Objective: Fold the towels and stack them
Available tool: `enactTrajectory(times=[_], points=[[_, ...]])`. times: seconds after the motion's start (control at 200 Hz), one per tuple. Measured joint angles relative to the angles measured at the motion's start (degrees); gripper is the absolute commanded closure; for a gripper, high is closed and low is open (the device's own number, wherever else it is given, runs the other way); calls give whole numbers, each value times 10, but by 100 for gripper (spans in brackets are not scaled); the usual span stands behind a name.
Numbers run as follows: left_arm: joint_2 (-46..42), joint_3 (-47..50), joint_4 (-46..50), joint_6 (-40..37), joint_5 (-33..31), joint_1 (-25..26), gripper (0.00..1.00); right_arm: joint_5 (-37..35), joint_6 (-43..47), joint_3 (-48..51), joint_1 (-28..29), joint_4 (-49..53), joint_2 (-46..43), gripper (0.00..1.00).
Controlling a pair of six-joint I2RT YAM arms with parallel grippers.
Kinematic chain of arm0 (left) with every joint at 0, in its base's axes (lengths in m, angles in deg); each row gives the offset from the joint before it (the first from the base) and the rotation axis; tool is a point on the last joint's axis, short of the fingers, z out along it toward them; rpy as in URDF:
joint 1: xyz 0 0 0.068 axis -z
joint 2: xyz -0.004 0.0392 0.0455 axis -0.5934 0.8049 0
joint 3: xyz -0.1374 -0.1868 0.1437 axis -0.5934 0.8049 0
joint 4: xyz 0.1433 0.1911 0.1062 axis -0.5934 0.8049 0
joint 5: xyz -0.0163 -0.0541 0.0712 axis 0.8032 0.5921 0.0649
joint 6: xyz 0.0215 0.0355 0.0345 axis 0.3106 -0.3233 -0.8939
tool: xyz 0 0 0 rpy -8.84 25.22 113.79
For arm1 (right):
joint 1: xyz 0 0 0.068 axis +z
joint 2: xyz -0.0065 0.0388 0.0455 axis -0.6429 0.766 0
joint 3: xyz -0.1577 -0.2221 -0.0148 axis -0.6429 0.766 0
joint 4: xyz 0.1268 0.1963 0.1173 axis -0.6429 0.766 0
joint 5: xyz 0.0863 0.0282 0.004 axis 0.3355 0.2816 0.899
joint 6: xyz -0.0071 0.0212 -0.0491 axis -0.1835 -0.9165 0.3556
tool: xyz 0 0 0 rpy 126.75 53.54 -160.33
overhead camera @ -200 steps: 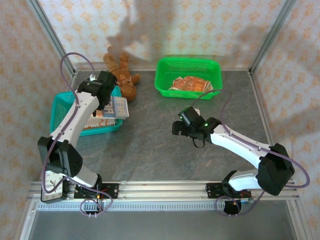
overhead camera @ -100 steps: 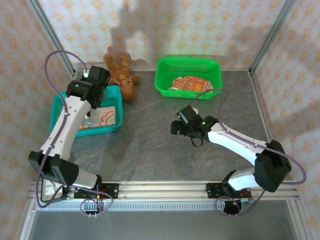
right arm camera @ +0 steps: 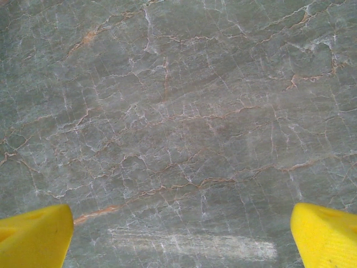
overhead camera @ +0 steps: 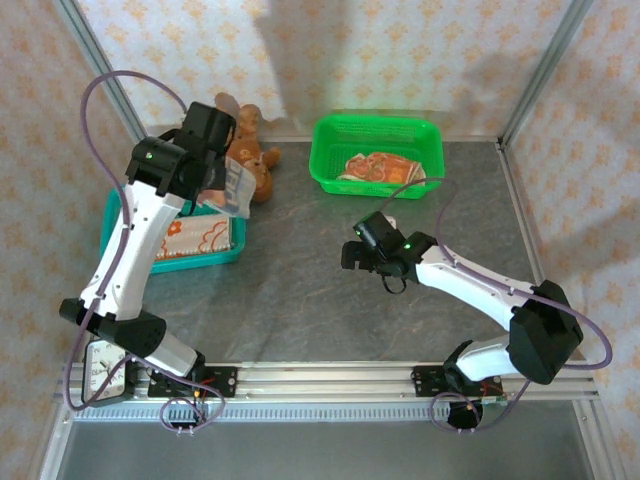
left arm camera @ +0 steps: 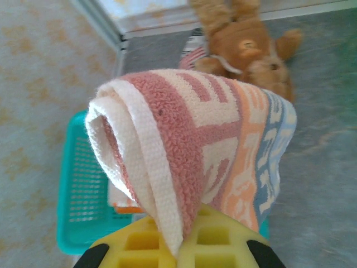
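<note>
Dangling from the clamped left gripper, the pink, cream, orange and blue striped terry towel hangs bunched in a loose roll above the 10 o'clock corner of the grey marbled table. It sits between the teal plastic mesh basket and the brown plush teddy bear.

The biggest risk, as I judge it, is placement. If the striped terry towel is lowered where it hangs, it could drape over the basket rim or the bear rather than land flat on bare stone. A second risk is that it stays rolled: only one pinched edge holds it, so it may drop as a heap and need spreading. The pinch may also slip if the arm swings fast. The right gripper, jaws spread wide and holding nothing, hovers over bare table near the centre, well apart from the cloth, so it cannot steady it yet.

Counted, from largest:
- One table.
- Two arms.
- Two baskets: the teal one at 9 o'clock and a green plastic mesh basket at 1 o'clock.
- Three towels that I can make out: the held one, an orange flower-print towel in the teal basket, and an orange patterned towel crumpled in the green one.
- One bear. A striped cloth scrap beside it is too hidden to count
</note>
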Motion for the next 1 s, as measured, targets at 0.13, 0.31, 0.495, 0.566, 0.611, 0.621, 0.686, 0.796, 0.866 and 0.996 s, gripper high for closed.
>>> enactTrajectory(times=[0.13,0.31,0.495,0.566,0.611,0.621,0.686,0.796,0.866,0.996], points=[[18,-6,7,14,31,24,100,0,-5,0,0,0,0,1],[51,-2,14,28,42,26,100,0,-9,1,0,0,0,1],[60,3,22,51,45,26,100,0,-10,6,0,0,-3,1],[60,1,24,62,54,29,100,0,-10,9,0,0,-3,1],[61,-2,24,69,58,32,100,0,-10,9,0,0,-4,1],[61,-2,24,69,58,34,100,0,-10,9,0,0,-4,1],[61,-2,25,74,61,38,100,0,-10,9,0,0,-4,1],[61,0,26,74,53,41,100,0,-10,9,0,0,-3,1],[61,3,30,73,35,41,100,0,-10,10,0,0,-4,1],[65,4,54,67,-5,34,100,0,-10,14,0,0,-4,1]])
